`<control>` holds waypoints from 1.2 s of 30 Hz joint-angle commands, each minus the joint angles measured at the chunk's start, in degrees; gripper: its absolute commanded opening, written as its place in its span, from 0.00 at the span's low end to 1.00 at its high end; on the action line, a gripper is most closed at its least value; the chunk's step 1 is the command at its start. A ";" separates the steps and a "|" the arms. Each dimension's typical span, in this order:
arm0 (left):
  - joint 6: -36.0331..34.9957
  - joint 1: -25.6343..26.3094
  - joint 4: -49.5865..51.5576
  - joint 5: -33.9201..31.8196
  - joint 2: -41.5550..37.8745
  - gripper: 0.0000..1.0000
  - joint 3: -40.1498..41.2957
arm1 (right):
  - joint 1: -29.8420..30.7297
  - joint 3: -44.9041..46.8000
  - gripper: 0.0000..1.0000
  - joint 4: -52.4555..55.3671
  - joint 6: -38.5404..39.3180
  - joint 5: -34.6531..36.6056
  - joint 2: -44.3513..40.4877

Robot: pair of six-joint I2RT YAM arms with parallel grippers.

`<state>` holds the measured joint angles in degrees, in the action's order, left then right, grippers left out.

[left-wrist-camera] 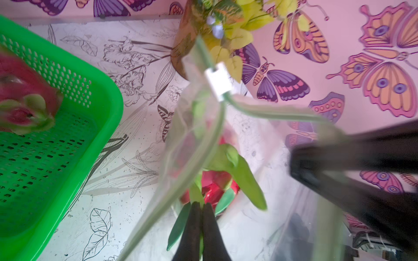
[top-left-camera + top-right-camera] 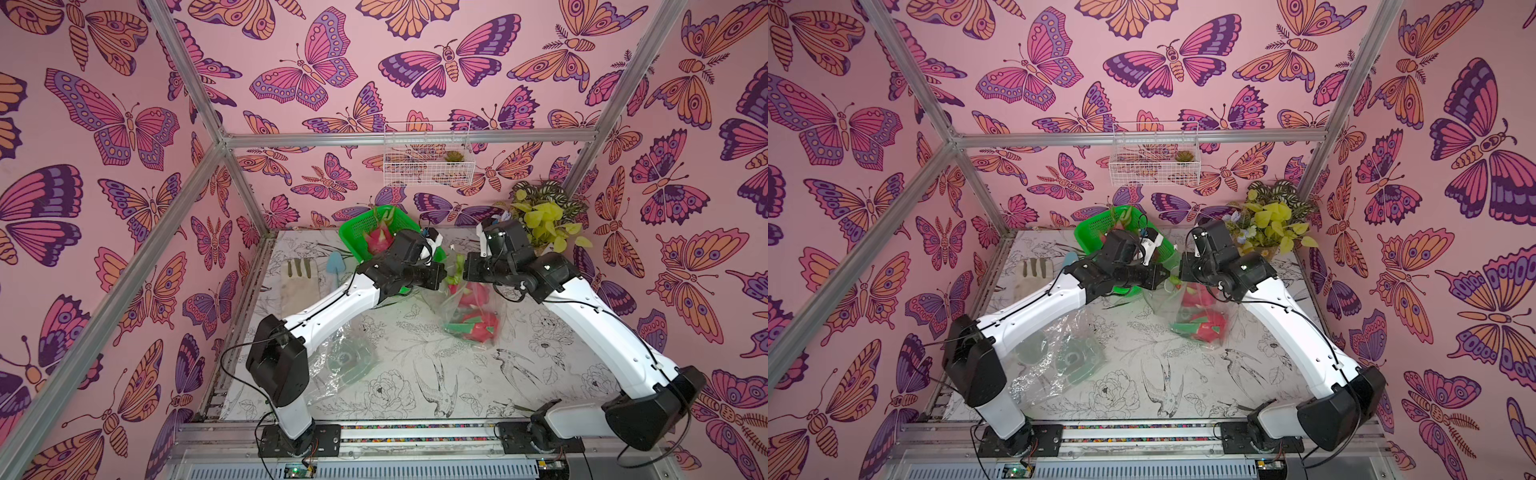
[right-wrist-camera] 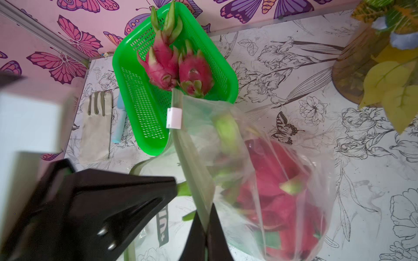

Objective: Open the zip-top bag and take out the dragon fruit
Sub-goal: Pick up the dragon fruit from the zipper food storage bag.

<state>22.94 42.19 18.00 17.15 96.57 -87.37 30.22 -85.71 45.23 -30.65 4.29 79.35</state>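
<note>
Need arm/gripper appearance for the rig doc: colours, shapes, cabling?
Both alike. The left arm and right arm have white shell links, black joint housings and thin black cables outside. The left gripper and right gripper have black tapered fingers. No markings readable.

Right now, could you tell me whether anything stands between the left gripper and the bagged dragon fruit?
Nothing visible: the left gripper is shut on a green scale of the dragon fruit inside the open zip-top bag.

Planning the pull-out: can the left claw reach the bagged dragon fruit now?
Probably yes: the zip-top bag gapes open beyond its slider, the right claw pinches its rim, and the left claw is shut on a green scale of the dragon fruit.
</note>
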 commanded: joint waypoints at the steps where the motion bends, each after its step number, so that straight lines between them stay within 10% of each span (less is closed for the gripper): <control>1: -1.14 0.04 0.83 0.42 -5.41 0.00 0.36 | 0.43 -0.07 0.00 -0.06 -0.72 3.73 -0.35; 36: -4.10 -1.10 2.64 -8.37 -18.18 0.00 -1.98 | -2.87 7.45 0.00 -4.23 -2.74 1.46 -2.13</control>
<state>20.29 41.54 24.36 10.37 79.64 -86.26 27.77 -78.91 41.50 -32.67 5.72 78.28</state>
